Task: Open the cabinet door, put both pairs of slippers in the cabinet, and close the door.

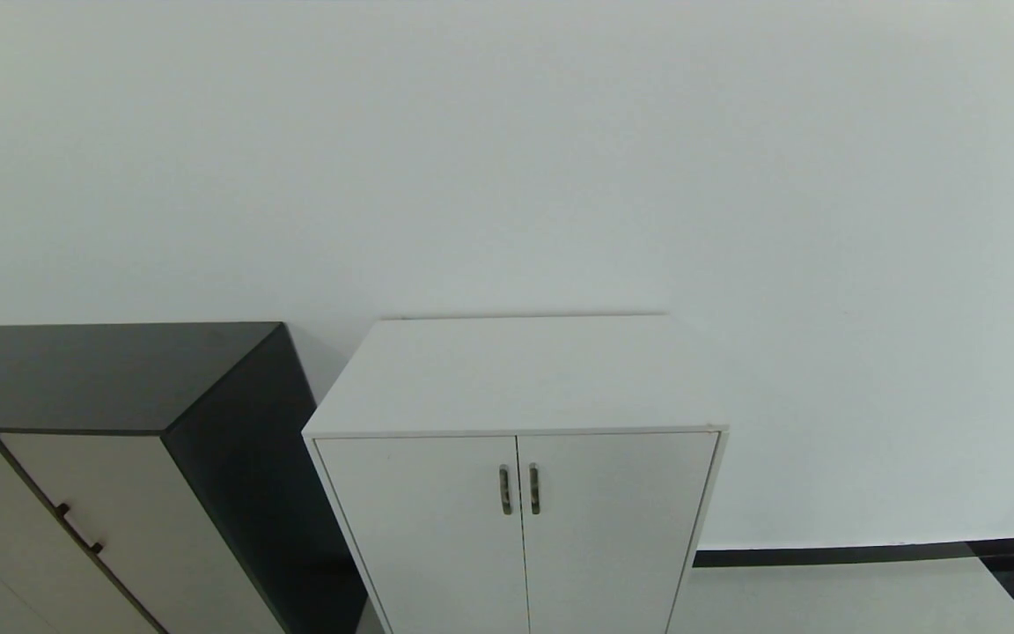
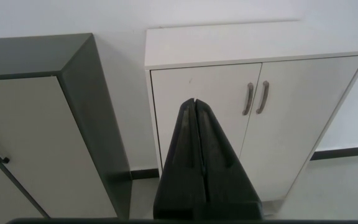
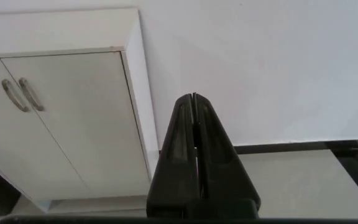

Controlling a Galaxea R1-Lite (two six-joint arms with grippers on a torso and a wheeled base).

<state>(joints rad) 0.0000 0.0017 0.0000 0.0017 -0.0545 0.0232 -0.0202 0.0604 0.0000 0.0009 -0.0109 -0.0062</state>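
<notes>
Centrally, one white cabinet [image 1: 516,379] was shown, its two doors [image 1: 423,528] closed, two handles [image 1: 505,490] side by side; one dark cabinet [image 1: 102,374] was set beside it. Left gripper [image 2: 195,106] and right gripper [image 3: 194,99] were clenched, empty.

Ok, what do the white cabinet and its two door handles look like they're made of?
White cabinet: probably laminated board, matte white; flat, even panels with thin square edges. Door handles: likely brushed metal; slim grey bars with a dull sheen.

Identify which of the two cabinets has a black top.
The left cabinet: its top and side are black, with cream doors. The right cabinet is all white.
</notes>
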